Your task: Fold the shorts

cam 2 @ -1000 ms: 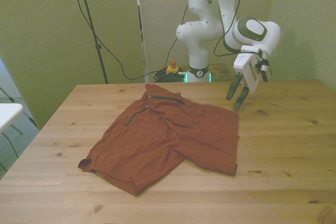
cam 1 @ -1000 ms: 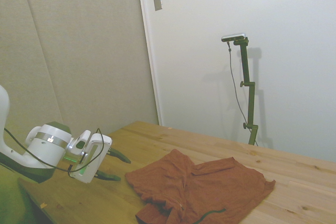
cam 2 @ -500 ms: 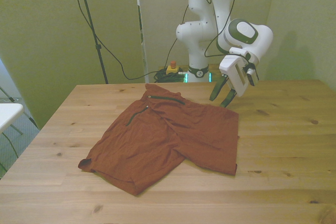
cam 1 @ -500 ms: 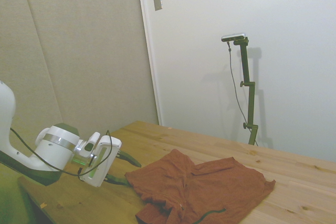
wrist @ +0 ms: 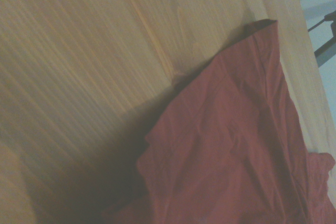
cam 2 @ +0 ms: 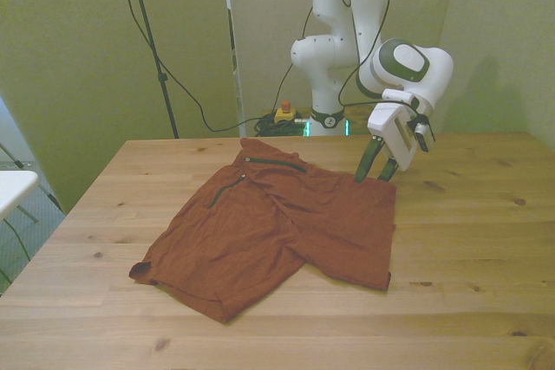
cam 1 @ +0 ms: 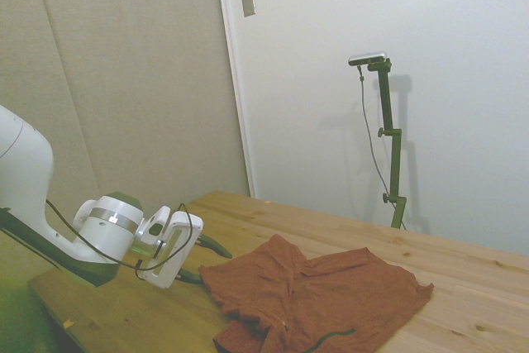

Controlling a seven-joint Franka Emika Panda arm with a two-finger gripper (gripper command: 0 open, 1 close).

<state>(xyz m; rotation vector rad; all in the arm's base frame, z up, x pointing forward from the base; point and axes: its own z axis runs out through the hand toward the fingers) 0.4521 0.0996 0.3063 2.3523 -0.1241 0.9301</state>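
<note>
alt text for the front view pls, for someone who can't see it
The white arm's tool hangs open, fingers pointing down at the far corner, on the front view's right, of rust-orange shorts lying spread and wrinkled on a wooden table. Dark zipper pockets show near the shorts' far edge. Nothing is gripped yet.

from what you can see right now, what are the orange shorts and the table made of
The rust-orange shorts look like a thin, soft woven or knit fabric with a matte finish: they lie limp in wrinkles and folds, with no shine. The exact fibre cannot be told. The light wooden table looks like solid planked wood, perhaps pine, going by its knots and long grain lines, with a smooth, low-sheen surface.
</note>
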